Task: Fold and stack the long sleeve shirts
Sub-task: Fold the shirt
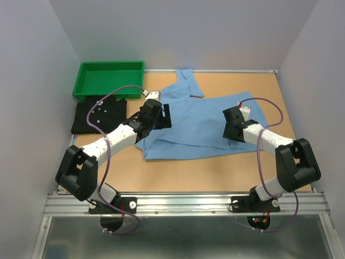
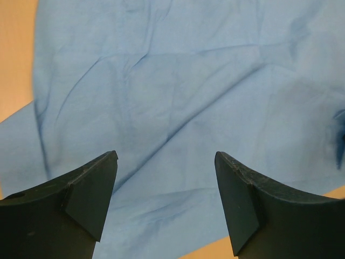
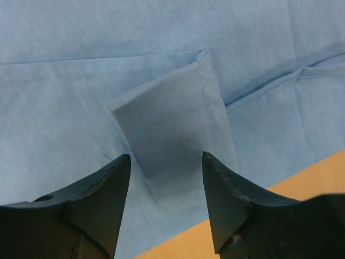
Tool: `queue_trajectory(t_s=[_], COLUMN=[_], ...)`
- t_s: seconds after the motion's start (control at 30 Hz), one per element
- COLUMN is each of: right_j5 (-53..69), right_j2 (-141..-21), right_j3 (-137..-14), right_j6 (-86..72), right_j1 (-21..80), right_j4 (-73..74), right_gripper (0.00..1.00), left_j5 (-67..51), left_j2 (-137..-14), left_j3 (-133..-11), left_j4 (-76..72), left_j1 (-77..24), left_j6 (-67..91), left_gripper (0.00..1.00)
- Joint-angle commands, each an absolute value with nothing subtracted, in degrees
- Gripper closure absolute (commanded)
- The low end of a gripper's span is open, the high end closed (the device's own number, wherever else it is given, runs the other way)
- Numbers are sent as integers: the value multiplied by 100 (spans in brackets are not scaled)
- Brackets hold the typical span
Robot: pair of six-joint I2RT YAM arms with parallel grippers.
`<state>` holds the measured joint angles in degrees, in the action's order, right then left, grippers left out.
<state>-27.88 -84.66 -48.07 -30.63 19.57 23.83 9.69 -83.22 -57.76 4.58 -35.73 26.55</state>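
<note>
The light blue long sleeve shirt (image 1: pixel 199 121) lies spread and partly folded across the middle of the table, one sleeve reaching toward the back wall. The black shirt (image 1: pixel 99 116) lies folded at the left, in front of the tray. My left gripper (image 1: pixel 161 114) hovers over the blue shirt's left part. In the left wrist view it (image 2: pixel 166 156) is open, with only wrinkled blue cloth (image 2: pixel 178 81) below. My right gripper (image 1: pixel 232 129) is over the shirt's right part. In the right wrist view its jaws (image 3: pixel 166 157) stand apart astride a folded-back cuff (image 3: pixel 172 124), not pinching it.
A green plastic tray (image 1: pixel 81 86) stands empty at the back left, touching the black shirt's far edge. Bare wooden tabletop (image 1: pixel 205 172) shows in front of the blue shirt. White walls close in the left, right and back sides.
</note>
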Motion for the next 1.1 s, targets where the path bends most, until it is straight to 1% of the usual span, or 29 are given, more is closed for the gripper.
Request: queue_trajectory(t_s=[0.0,0.2,0.37,0.43,0.5,0.63,0.8,0.93,1.07], right_j5=[-3023,-3128,-3787,-4103,-4271,-4482,-4544,-3869,-3657], right_j2=[-8613,-8877,-8991,-8974,-8965,-8991,-8904,-8632,-8412], right_j3=[-5212,-5423,-5484,-5511,-5563,-5546,-5406,-5248,-5308], right_j6=[-3032,-2953,-2875,-2760,-2620,-2540,-2478,-2628,-2619], right_j1=[1960,2057,2065,2065,2057,1890,1390,669,28], right_j4=[2373,2373,2399,2399,2408,2417,2417,2408,2408], right_gripper=[39,40,40,42,46,48,48,48,45], left_j5=[1002,1134,1204,1239,1248,1239,1213,1134,1099], left_j2=[-8112,-8024,-8033,-8007,-7963,-7910,-7840,-7813,-7796], left_j3=[-5249,-4852,-4720,-4659,-4623,-4597,-4570,-4553,-4553], left_j4=[598,519,492,501,492,492,501,483,457], left_j1=[-3366,-3305,-3296,-3287,-3287,-3287,-3278,-3278,-3278], left_j6=[2469,2584,2637,2663,2689,2681,2689,2698,2724], left_gripper=[16,16,16,17,17,17,17,17,17])
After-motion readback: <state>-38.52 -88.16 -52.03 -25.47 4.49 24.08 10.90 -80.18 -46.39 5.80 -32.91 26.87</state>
